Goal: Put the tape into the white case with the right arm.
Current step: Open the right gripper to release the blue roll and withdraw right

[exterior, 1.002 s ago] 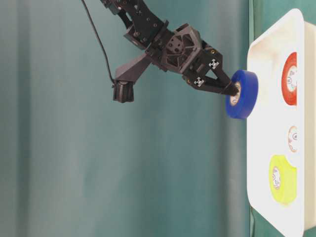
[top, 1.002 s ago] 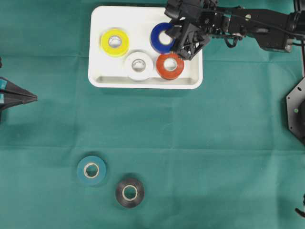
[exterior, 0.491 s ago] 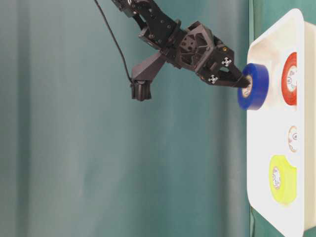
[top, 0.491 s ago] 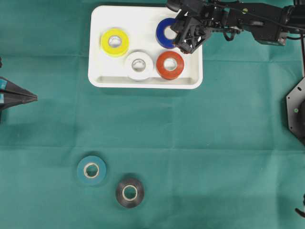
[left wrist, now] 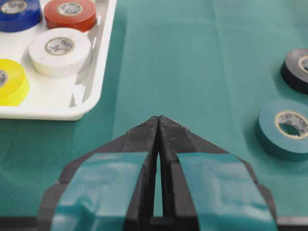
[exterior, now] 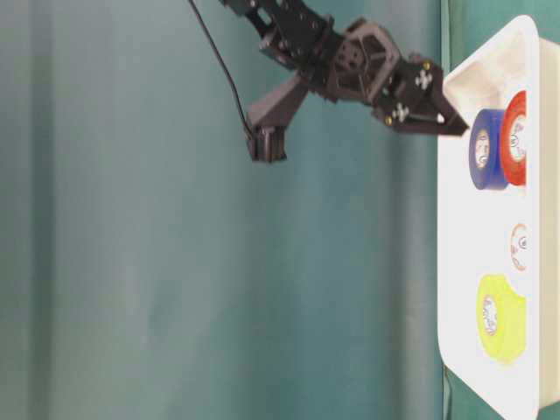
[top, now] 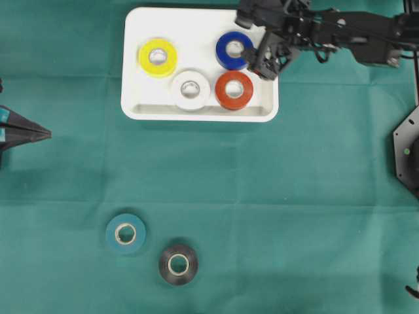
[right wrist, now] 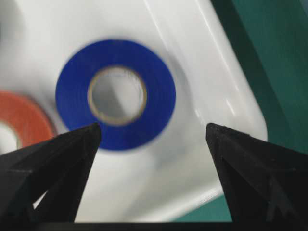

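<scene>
Your white case holds yellow, white, red and blue tape; right gripper spread wide, empty.

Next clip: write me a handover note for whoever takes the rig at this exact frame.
Right gripper: open, empty, above the blue roll.
Left gripper: shut, parked at the table's left edge.
Done: blue, yellow, white and red rolls lie flat in the white case.
Left: teal roll and black roll sit on the cloth, nearer the left arm.
</scene>
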`<state>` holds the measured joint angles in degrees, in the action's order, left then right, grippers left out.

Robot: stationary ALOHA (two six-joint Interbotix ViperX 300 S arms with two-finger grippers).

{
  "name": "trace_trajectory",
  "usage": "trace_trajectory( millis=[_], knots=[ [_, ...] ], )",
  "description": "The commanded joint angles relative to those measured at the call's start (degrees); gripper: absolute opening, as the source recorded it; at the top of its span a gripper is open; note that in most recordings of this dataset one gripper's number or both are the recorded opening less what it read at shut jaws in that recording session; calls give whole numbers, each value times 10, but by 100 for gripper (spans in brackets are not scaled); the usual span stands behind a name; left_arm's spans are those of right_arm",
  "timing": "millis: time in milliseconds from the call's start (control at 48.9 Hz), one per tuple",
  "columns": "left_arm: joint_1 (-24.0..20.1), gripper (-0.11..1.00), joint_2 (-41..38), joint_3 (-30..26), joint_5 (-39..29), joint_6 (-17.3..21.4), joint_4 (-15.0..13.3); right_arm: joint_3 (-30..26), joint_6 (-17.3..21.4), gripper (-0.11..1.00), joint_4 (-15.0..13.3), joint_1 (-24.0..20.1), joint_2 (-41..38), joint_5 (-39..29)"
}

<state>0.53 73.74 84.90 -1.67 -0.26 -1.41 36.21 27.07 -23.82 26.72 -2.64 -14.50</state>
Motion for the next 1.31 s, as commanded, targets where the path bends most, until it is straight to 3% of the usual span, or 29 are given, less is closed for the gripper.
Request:
trace_trajectory(
  millis=[0, 327, 532, 777, 941, 1288],
  knots=[
    [-2, 1, -4, -5, 3, 1, -1, 18, 0, 66, -3, 0, 46, 2],
    [-1, 1, -4, -5, 3, 1, -2, 166, 0, 66, -5, 1, 188, 20],
    [-2, 1, -4, -5, 3, 1, -2, 243, 1, 66, -5, 0, 264, 86],
    [-2, 1, -5, -5, 3, 1, -2, 273, 4, 66, -5, -12, 273, 138],
    [-2, 1, -4, -5, 3, 0, -2, 283, 4, 66, -5, -63, 275, 139],
    [-2, 1, -4, -6, 3, 0, -2, 302, 6, 65, -4, -244, 290, 135]
  ],
)
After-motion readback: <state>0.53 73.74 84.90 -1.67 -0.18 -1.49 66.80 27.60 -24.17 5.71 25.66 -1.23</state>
